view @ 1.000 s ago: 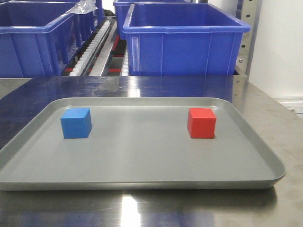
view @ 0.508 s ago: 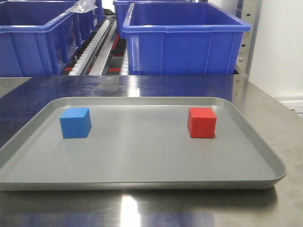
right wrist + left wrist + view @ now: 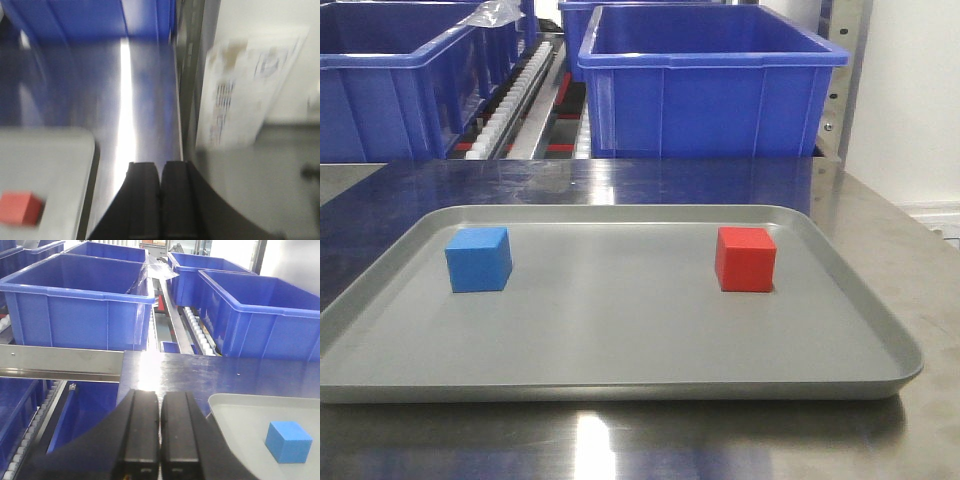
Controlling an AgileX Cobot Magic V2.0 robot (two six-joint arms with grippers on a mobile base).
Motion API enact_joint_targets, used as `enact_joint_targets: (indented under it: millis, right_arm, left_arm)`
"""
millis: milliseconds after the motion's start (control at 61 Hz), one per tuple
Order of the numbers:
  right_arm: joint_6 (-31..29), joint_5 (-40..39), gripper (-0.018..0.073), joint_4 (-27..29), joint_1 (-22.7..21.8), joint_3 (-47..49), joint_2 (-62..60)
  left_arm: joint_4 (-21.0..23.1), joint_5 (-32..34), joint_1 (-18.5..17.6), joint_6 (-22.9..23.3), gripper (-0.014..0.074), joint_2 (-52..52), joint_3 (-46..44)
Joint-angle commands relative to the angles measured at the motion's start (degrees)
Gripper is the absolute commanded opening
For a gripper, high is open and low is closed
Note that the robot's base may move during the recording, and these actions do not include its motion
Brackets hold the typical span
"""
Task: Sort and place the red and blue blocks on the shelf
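Note:
The blue block [image 3: 479, 259] sits at the left of the flat grey tray [image 3: 620, 385], the red block [image 3: 745, 259] at the right. Behind the tabletop stands the shelf [image 3: 525, 100] with white roller tracks and large blue bins. In the left wrist view my left gripper [image 3: 160, 396] is shut and empty, left of the tray; the blue block [image 3: 289, 441] lies to its right. In the blurred right wrist view my right gripper [image 3: 160, 166] is shut and empty over the steel tabletop, right of the tray; the red block [image 3: 20, 208] lies to its left.
Large blue bins [image 3: 710, 85] [image 3: 395, 95] fill the shelf behind the tray. A brushed-metal rail [image 3: 60, 362] runs along the shelf front in the left wrist view. The shiny steel tabletop [image 3: 880, 215] ends at the right, near a white wall with a paper sheet [image 3: 250, 85].
The blocks and tray keep their places; the front view shifts very slightly. No gripper shows in the earlier frames.

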State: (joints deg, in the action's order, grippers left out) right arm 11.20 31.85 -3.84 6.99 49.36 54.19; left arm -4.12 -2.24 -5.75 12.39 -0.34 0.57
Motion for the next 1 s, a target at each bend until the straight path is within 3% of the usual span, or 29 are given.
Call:
enact_joint_targets:
  millis: [0,246,574,639,754,852,983]
  right_arm:
    - [-0.04,3.54,0.0046,-0.04,1.31,4.89,3.05]
    - [-0.04,11.73,0.0046,-0.01,4.58,9.45,11.58]
    - [-0.04,12.12,0.0062,-0.01,11.13,9.62,16.97]
    - [-0.04,12.07,0.0124,-0.01,12.50,9.62,17.85]
    - [-0.04,11.69,0.0400,0.03,14.49,9.62,19.18]
    - [-0.04,10.71,0.0568,0.06,16.48,9.62,20.06]
    - [-0.04,8.59,0.0593,0.10,18.72,10.04,20.87]
  left_arm:
    - [0.29,5.12,0.11,0.19,0.0132,-1.05,2.38]
    - [0.29,5.12,0.11,0.19,0.0132,-1.05,2.38]
    - [0.29,5.12,0.11,0.19,0.0132,-1.05,2.38]
    - [0.29,5.12,0.11,0.19,0.0132,-1.05,2.38]
    - [0.29,5.12,0.11,0.19,0.0132,-1.05,2.38]
    - [0.29,5.12,0.11,0.19,0.0132,-1.05,2.38]
    - [0.29,5.12,0.11,0.19,0.0132,-1.05,2.38]
